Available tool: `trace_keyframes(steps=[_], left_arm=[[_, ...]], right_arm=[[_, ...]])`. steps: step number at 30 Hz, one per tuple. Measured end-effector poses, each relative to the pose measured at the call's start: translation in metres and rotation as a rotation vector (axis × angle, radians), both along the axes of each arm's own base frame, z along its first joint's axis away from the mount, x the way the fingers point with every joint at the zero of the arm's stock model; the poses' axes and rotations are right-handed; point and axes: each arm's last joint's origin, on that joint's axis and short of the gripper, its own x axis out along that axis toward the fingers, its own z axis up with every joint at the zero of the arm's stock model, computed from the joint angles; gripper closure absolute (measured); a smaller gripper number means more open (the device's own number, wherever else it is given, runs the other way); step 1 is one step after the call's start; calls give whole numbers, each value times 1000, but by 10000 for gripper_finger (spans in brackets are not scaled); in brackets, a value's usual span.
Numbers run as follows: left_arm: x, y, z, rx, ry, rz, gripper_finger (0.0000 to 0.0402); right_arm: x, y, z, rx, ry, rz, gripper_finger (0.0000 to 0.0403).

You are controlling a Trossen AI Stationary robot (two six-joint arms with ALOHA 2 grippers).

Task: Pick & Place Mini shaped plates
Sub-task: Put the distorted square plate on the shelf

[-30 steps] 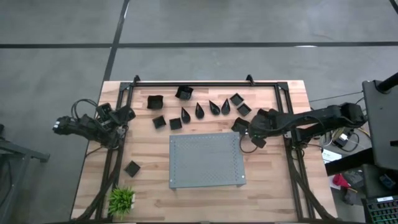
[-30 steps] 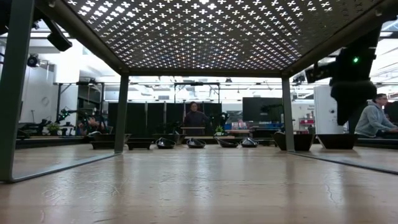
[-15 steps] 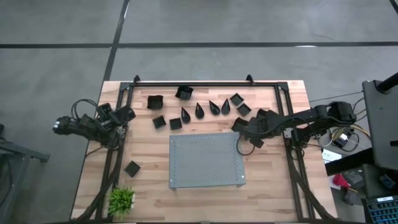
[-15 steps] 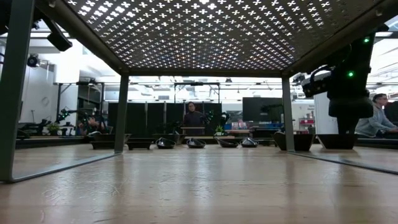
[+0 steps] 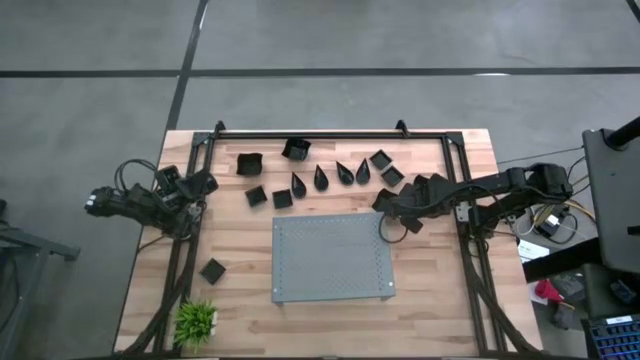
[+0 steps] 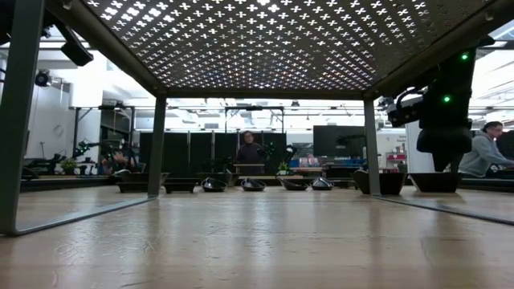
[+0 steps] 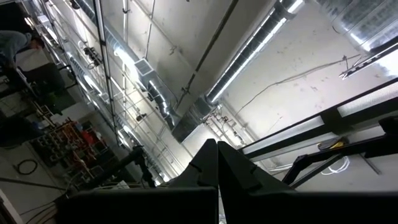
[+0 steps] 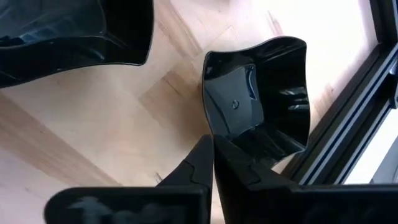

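High view, looking straight down: we see a pale wooden surface [image 5: 440,300] with a black frame around it and two dark arms, one at each side. A grey perforated board [image 5: 332,256] stands raised on legs near the middle. Above it, toward the far edge, the mini shaped plates [image 5: 320,177] are scattered in a loose band: small black square dishes and teardrop dishes with pointed tips, most lying apart from one another. One more square dish [image 5: 212,270] sits alone to the left of the board, and a small green plant [image 5: 196,320] stands at the near left corner.

Our right hand [image 5: 388,204] reaches in from the right side and sits low over the square dishes just off the board's upper right corner. In the right wrist view its two fingers [image 8: 233,165] are pressed together with no gap between them, their tips at the near rim of a glossy black square dish [image 8: 258,93] that rests on the wood beside a black frame rail; whether they touch it we cannot tell. Part of another black dish [image 8: 68,31] lies close by.

Our left hand [image 5: 200,186] waits at the left edge of the surface, fingers [image 7: 214,168] together and pointed up at a ceiling
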Motion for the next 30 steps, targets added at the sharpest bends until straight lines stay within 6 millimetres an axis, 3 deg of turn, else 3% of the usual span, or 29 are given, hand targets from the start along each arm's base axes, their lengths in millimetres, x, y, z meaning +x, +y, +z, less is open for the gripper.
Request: trace_keyframes(steps=[14,30], left_arm=[[0,0,0,-8,-4,-8,401],[0,0,0,-8,-4,-8,401]], right_arm=[[3,0,7,43,1,-1,384],[-2,-4,1,-8,13,-18,217]])
